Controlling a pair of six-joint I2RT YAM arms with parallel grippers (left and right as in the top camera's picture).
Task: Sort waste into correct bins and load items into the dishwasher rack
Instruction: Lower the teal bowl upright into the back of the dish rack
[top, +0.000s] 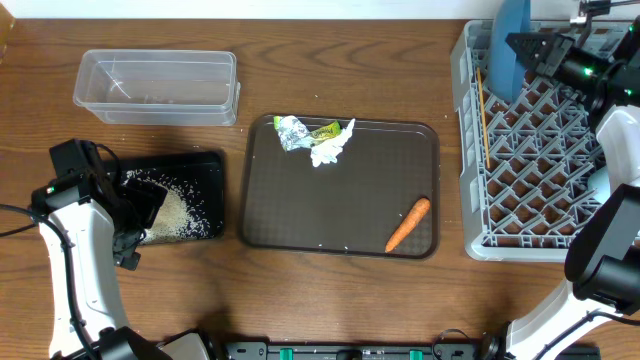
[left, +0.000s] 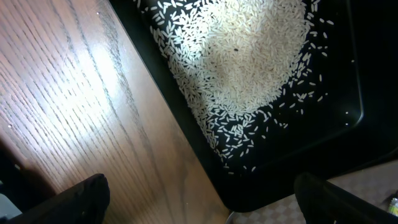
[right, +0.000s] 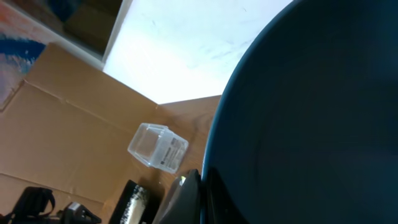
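On the wooden surface (top: 330, 290) the left claw (left: 202, 202) hangs with its jaws spread wide, holding nothing, just over the near edge of the black tray (top: 205, 165) at about 9 o'clock. A heap of rice (left: 249, 56) lies in that tray, thick in the middle and thinning to stray grains toward the rim. Up at 11 o'clock, apart from the black tray, stands the clear tub (top: 160, 55). The brown tray (top: 340, 200) sits in the middle of the surface. Along its 12 o'clock edge the foil (top: 291, 131), the wrapper (top: 322, 130) and the tissue (top: 330, 150) are bunched together and touching, with the foil on the 9 o'clock side of the bunch. The carrot (top: 408, 223) lies on a slant by itself in the tray's 5 o'clock corner. The rack (top: 530, 170) fills the 3 o'clock side. The bowl (top: 510, 70) stands on edge in the rack's 11 o'clock corner, and the chopsticks (top: 483, 110) lie along the rack's 9 o'clock wall just below it. The right claw (top: 516, 43) is closed tight against the bowl's rim. One finger (right: 185, 196) shows right beside that rim in the wrist view, but I cannot tell whether the rim is actually pinched.
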